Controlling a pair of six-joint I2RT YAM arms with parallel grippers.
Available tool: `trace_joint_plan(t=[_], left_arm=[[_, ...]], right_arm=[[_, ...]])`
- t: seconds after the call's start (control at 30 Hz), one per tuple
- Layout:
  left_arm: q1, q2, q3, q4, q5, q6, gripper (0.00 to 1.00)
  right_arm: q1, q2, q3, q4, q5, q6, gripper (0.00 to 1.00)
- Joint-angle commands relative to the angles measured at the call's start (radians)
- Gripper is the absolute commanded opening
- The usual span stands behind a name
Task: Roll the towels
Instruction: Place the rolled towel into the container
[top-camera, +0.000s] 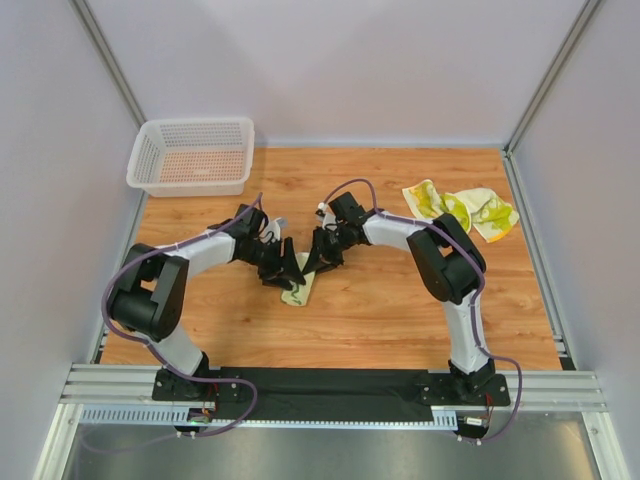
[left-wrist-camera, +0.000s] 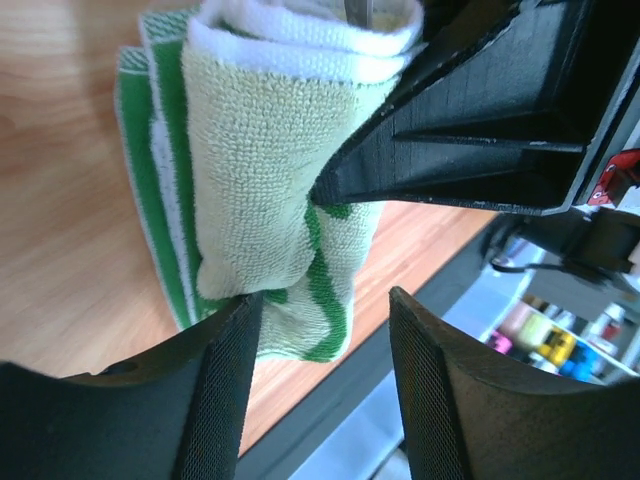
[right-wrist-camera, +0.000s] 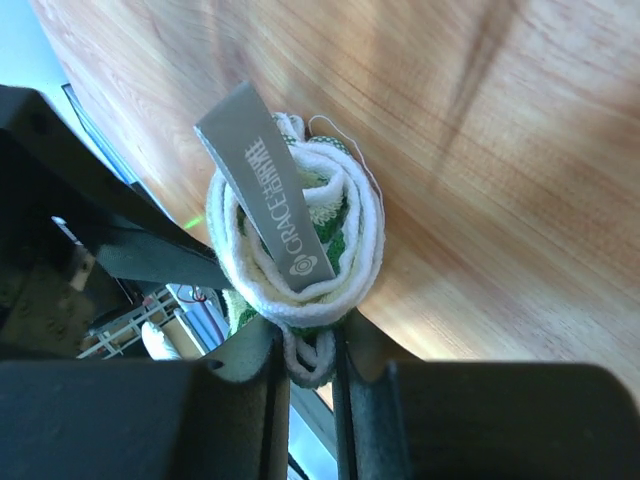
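Observation:
A half-rolled cream towel (top-camera: 298, 291) with green lines lies on the wood at the middle of the table. In the right wrist view its coiled end (right-wrist-camera: 300, 262) faces the camera, a grey label (right-wrist-camera: 262, 180) sticking out. My right gripper (right-wrist-camera: 308, 345) is shut on the lower edge of that coil, and it shows in the top view (top-camera: 318, 257). My left gripper (left-wrist-camera: 325, 300) is open, its left finger just touching the towel (left-wrist-camera: 260, 150); in the top view it (top-camera: 284, 270) stands just left of the towel. Loose, crumpled towelling lies at the back right.
A white mesh basket (top-camera: 196, 123) stands at the back left corner. The two grippers are close together, the right one's black finger (left-wrist-camera: 470, 130) filling the upper right of the left wrist view. Walls enclose the table on three sides.

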Motion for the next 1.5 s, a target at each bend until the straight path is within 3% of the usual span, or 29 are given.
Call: trace_joint_plan(t=[0.0, 0.4, 0.8, 0.9, 0.93, 1.0, 1.1, 1.13, 1.17, 1.3, 1.4, 1.47], left_arm=[[0.006, -0.057, 0.069, -0.159, -0.153, 0.091, 0.61], [0.005, -0.037, 0.092, -0.191, -0.246, 0.123, 0.62], [-0.04, 0.115, 0.043, -0.043, -0.173, 0.093, 0.62], [-0.04, 0.138, 0.02, -0.005, -0.155, 0.085, 0.53], [-0.041, 0.149, 0.015, 0.003, -0.154, 0.082, 0.33], [-0.04, 0.155, 0.014, 0.007, -0.156, 0.079, 0.13], [-0.04, 0.151, 0.021, 0.0, -0.167, 0.082, 0.0], [-0.04, 0.138, 0.024, -0.006, -0.168, 0.083, 0.0], [-0.038, 0.132, 0.035, -0.02, -0.167, 0.086, 0.0], [-0.02, 0.1, 0.073, -0.068, -0.135, 0.109, 0.0], [0.015, 0.063, 0.124, -0.123, -0.115, 0.138, 0.0], [0.045, 0.04, 0.193, -0.19, -0.116, 0.18, 0.0]], right_arm=[[0.004, 0.023, 0.031, -0.051, 0.061, -0.038, 0.08], [0.006, 0.024, 0.054, -0.097, 0.056, -0.063, 0.07], [0.004, 0.032, 0.057, -0.114, 0.039, -0.075, 0.06], [0.006, 0.03, 0.057, -0.117, 0.038, -0.077, 0.06], [0.004, 0.03, 0.057, -0.123, 0.038, -0.078, 0.06], [0.004, 0.029, 0.056, -0.124, 0.036, -0.083, 0.06], [0.004, 0.024, 0.059, -0.127, 0.035, -0.084, 0.07], [0.003, 0.023, 0.062, -0.135, 0.036, -0.087, 0.08], [0.003, 0.018, 0.067, -0.14, 0.042, -0.092, 0.12], [-0.023, -0.014, 0.093, -0.17, 0.061, -0.096, 0.64], [-0.077, -0.051, 0.122, -0.206, 0.081, -0.104, 0.76], [-0.118, -0.082, 0.126, -0.242, 0.101, -0.097, 0.77]])
